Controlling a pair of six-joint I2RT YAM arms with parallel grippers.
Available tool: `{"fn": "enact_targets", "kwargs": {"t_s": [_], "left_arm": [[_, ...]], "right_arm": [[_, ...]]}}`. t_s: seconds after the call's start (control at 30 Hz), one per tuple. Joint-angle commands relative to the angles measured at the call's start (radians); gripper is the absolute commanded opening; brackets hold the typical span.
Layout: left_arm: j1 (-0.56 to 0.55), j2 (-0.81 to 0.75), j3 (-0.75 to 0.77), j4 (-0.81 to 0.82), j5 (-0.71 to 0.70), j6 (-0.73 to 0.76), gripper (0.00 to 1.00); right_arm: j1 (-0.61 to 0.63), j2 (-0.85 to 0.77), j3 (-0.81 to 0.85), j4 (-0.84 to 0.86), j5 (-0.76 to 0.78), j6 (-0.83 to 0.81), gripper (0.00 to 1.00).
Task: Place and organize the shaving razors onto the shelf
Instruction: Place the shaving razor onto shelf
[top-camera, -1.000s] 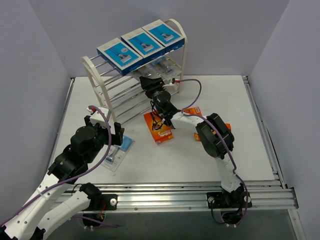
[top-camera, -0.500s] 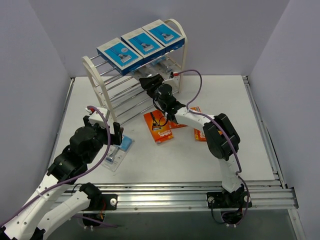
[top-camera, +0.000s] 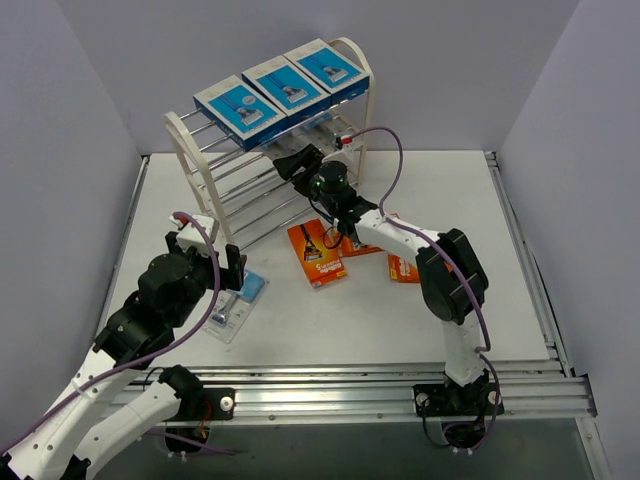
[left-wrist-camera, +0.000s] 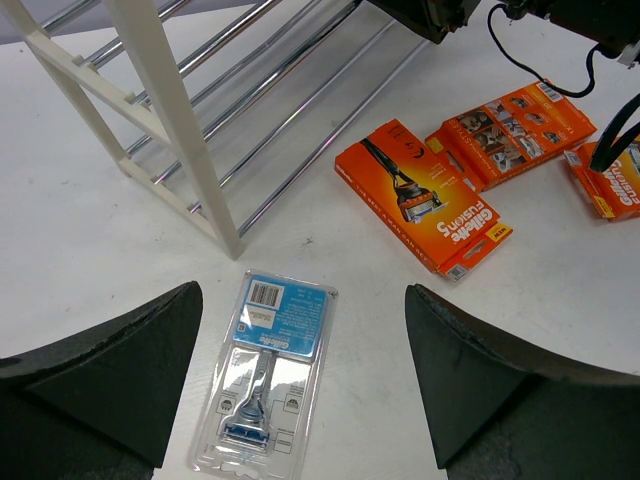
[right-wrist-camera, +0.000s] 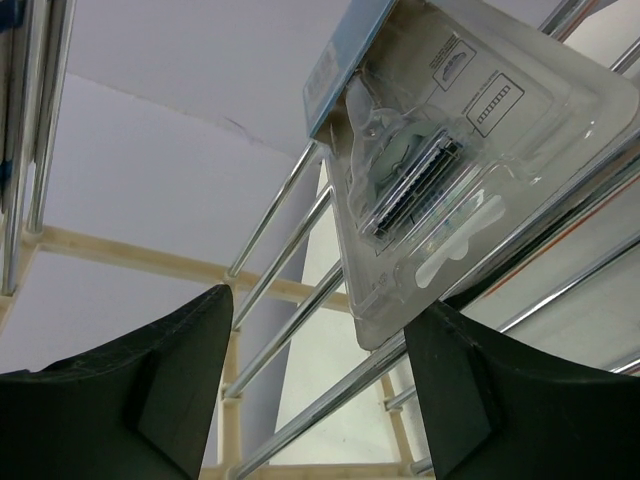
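A clear blister pack (left-wrist-camera: 265, 385) lies flat on the white surface (left-wrist-camera: 90, 250) by the shelf (left-wrist-camera: 178, 120), under the left end effector (left-wrist-camera: 302, 320), spread wide and empty. It looks light, thin, slippery; pinch its long edges. The right end effector (right-wrist-camera: 318, 330), spread and empty too, faces a second pack (right-wrist-camera: 450, 150) on the shelf

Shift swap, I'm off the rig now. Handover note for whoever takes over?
Left claw: open, above a clear blister razor pack with a blue card lying on the white table.
Right claw: open, at the white-framed shelf of chrome rods, by a second clear blister pack resting on its rods.
Done: three blue cardboard boxes on the top tier.
To do: the table blister pack, three orange cardboard packs.
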Motion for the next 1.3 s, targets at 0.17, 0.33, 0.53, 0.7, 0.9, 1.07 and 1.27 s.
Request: {"fn": "enact_targets", "kwargs": {"t_s": [0.17, 0.33, 0.53, 0.7, 0.9, 1.07, 1.27], "left_arm": [[0.005, -0.007, 0.011, 0.010, -0.010, 0.007, 0.91], [0.006, -0.009, 0.012, 0.008, -0.017, 0.007, 0.91], [0.008, -0.009, 0.012, 0.007, -0.022, 0.007, 0.91], [0.006, -0.010, 0.014, 0.005, -0.028, 0.007, 0.91], [0.006, -0.010, 0.014, 0.004, -0.025, 0.008, 0.91], [0.006, -0.010, 0.014, 0.005, -0.027, 0.008, 0.91], [0.008, -0.013, 0.012, 0.002, -0.033, 0.010, 0.91]], "right_arm": [[-0.015, -0.063, 0.030, -0.128, -0.122, -0.084, 0.66], [-0.019, -0.074, 0.035, -0.173, -0.160, -0.113, 0.66], [-0.027, -0.093, 0.030, -0.214, -0.180, -0.132, 0.67], [-0.027, -0.106, 0.037, -0.229, -0.197, -0.150, 0.70], [-0.027, -0.136, 0.015, -0.214, -0.202, -0.156, 0.71], [-0.035, -0.191, -0.026, -0.210, -0.191, -0.162, 0.71], [-0.059, -0.287, -0.109, -0.222, -0.169, -0.178, 0.71]]}}
